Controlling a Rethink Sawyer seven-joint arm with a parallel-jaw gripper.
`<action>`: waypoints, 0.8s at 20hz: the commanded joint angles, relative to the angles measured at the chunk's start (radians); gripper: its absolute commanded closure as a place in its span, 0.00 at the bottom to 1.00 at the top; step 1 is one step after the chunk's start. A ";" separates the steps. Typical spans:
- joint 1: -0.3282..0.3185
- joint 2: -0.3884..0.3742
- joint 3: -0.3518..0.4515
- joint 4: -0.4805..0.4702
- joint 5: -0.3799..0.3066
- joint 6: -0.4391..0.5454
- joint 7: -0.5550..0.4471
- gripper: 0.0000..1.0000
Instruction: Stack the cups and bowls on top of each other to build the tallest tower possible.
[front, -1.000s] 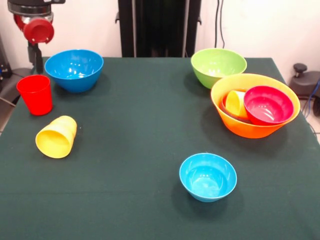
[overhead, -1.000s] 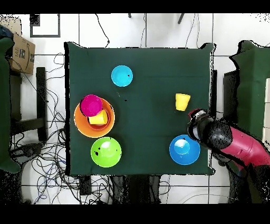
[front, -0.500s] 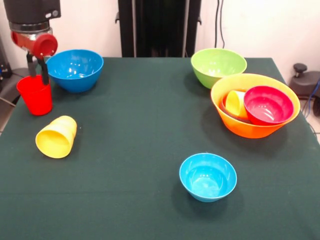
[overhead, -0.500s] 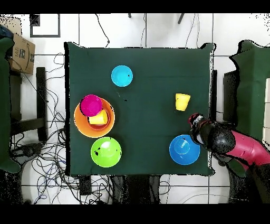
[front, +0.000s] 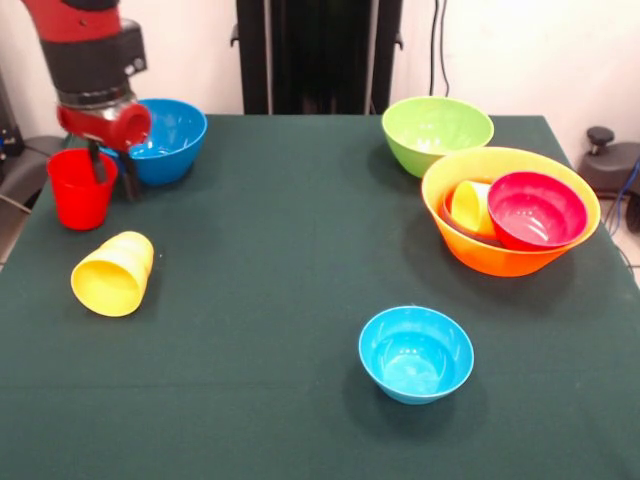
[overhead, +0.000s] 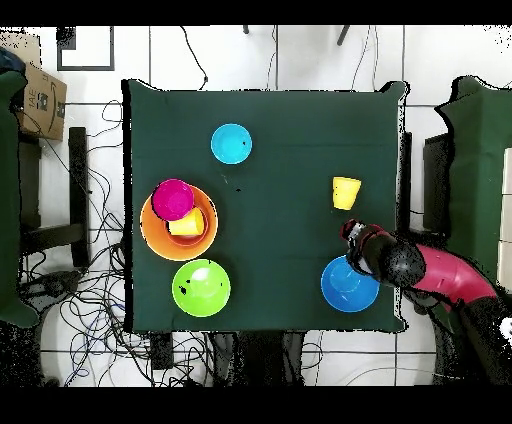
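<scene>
Gripper: the red and black arm's gripper (front: 112, 170) hung at the red plastic cup (front: 80, 187), one dark finger (front: 97, 163) down inside the cup's rim and the other outside its wall, the jaws straddling that wall; whether they were pinching it or only standing round it could not be told.
Red cup: upright on the dark green table cloth (front: 280, 260), just beside the medium blue plastic bowl (front: 168, 138).
Yellow cup: a yellow plastic tumbler (front: 112, 273) lay on its side near the red cup, mouth toward the camera.
Tower: the large yellow-orange plastic bowl (front: 500, 255) held a small crimson bowl (front: 536, 210) and a yellow cup (front: 470, 205) side by side.
Lime green bowl: the round lime green plastic bowl (front: 436, 130) stood just behind the large bowl.
Light-blue bowl: the small light-blue plastic bowl (front: 416, 353) stood alone, well apart from the others.
</scene>
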 joint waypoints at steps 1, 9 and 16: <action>0.077 0.084 0.063 -0.036 -0.140 -0.056 -0.152 0.00; 0.088 0.041 0.062 0.001 -0.149 -0.047 -0.110 0.00; 0.082 -0.016 0.054 0.004 -0.131 0.022 -0.131 0.00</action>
